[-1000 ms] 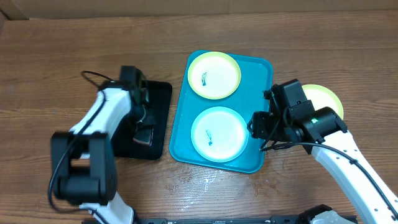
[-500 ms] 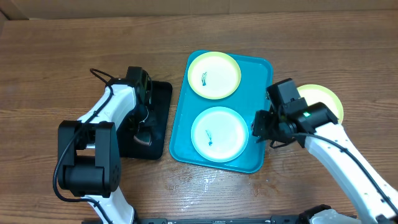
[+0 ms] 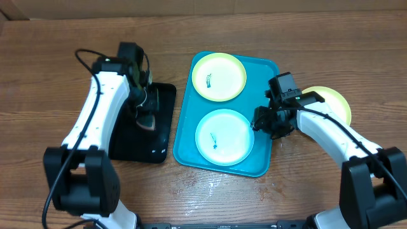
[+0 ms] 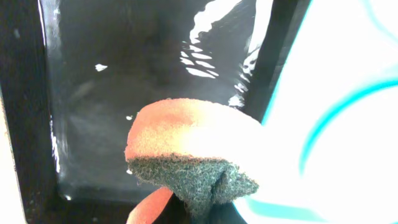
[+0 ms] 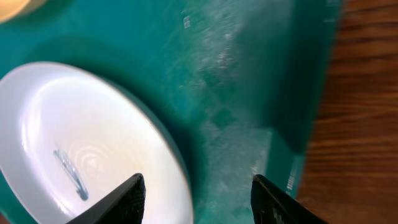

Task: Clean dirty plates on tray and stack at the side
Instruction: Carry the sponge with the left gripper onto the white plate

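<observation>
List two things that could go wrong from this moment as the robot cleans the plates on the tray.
1. The right hand is open at the edge of the white plate, which lies flat in the turquoise tray; closing there may push or tip the plate instead of gripping it.
2. The left hand pinches the sponge by one end above the wet-looking black tray; it may slip out or drip on the way over.
</observation>
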Robot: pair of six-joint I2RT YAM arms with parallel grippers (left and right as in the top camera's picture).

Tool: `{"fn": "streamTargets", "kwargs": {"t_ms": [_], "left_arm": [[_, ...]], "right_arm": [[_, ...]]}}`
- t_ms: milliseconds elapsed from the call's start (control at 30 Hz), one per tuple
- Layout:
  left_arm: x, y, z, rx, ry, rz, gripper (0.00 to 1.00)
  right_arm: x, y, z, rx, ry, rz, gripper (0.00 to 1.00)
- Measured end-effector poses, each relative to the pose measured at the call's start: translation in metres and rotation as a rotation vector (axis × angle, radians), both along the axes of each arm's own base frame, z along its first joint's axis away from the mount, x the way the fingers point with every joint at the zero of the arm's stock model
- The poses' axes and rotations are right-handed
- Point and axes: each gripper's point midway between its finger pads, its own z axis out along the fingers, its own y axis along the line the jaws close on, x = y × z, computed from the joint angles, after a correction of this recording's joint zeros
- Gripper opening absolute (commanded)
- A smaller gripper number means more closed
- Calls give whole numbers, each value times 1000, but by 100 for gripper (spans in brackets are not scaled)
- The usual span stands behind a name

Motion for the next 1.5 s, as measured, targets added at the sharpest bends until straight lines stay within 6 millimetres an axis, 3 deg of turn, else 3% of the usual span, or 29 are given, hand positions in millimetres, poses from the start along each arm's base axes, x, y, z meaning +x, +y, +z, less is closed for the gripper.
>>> {"fn": "streamTargets", "kwargs": {"t_ms": [133,200,400,533,633,867,967,1067,1200,1400,1500], "left_arm": [[6,-19,32,-102,-87,-25,4],[4,-30,39,-138,-100,-48,4],[1,-70,42,-192,-114,-130,4],[4,-103,38,-222,-144,-154,4],[5,-134,21,-249,-150,-153,4],[-8,-204,-50,-279,-81,-153,4],[-11,-224,-80,-278,-59,-167,4],[-15,-229,-101,-249,-27,-163,4],[-15,-220,-101,-202,-20,-138,4],[-3,-167,-102,28,-41,-67,4],[6,-154,-102,73,-69,-91,4]], "right_arm": [[0,8,-14,16,14,58,49],[1,9,-23,11,25,73,40],[2,13,-35,19,53,46,5],[-2,15,-36,25,90,-21,4],[-4,16,-36,26,110,-67,4],[-8,19,-36,-15,120,-78,4],[-9,19,-36,-40,111,-73,4],[-10,20,-36,-55,108,-66,4],[-11,20,-36,-64,109,-69,4],[-11,20,-36,-70,109,-68,4],[-12,20,-36,-70,109,-70,4]]}}
